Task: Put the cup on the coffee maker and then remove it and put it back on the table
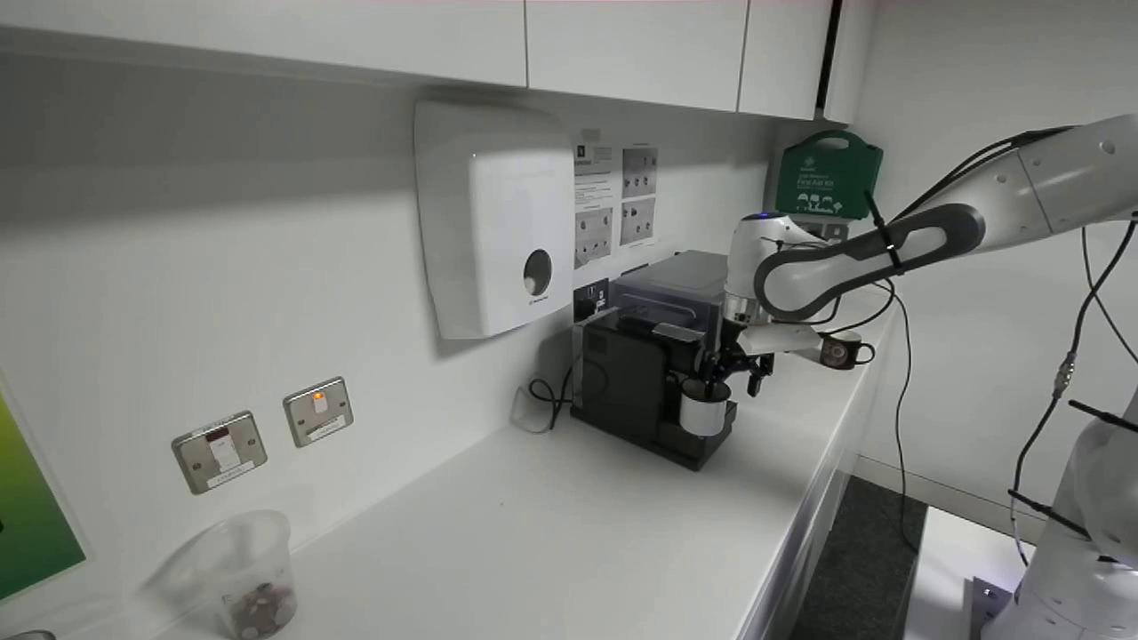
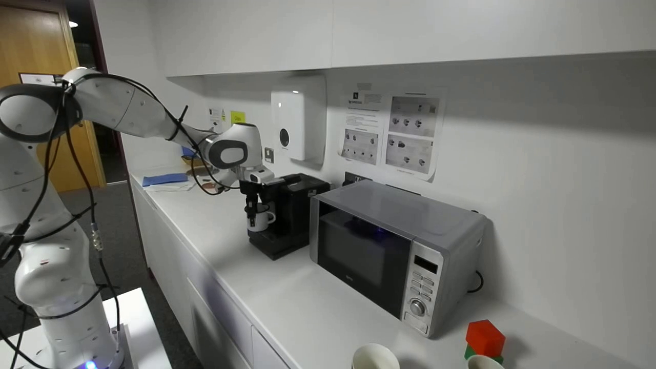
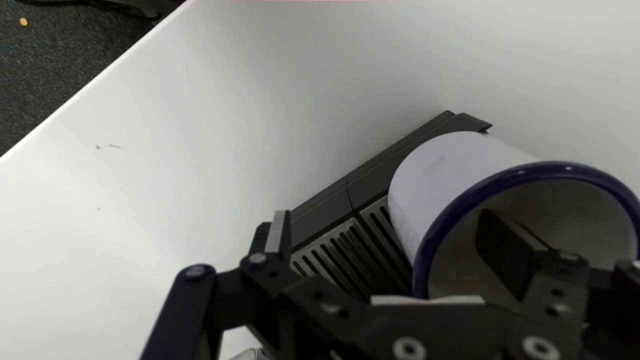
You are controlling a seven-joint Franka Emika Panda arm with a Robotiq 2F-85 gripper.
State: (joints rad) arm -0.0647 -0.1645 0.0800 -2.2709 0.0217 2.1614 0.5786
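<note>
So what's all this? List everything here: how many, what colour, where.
Table: 1, white, along the wall
Coffee maker: 1, black, on table
Cup: 1, white, blue-rimmed, over the coffee maker's grille
Microwave: 1, grey, beside coffee maker
Mugs: at least 2, pale inside, near microwave
Blocks: at least 2, red, green, near mugs
Tub: 1, clear, on table
Flat item: 1, blue, on table
Dispenser: 1, white, wall
Printed sheets: several, pale, wall
Switch plates: at least 2, metallic, wall
First aid kit: 1, green, corner
Cupboards: several, white, overhead
Floor: 1, dark grey, below
Door: 1, brown, background
Arm: 1, white and grey, above table
Arm cables: several, black, alongside
Gripper: 1, black, open, one finger in cup
</note>
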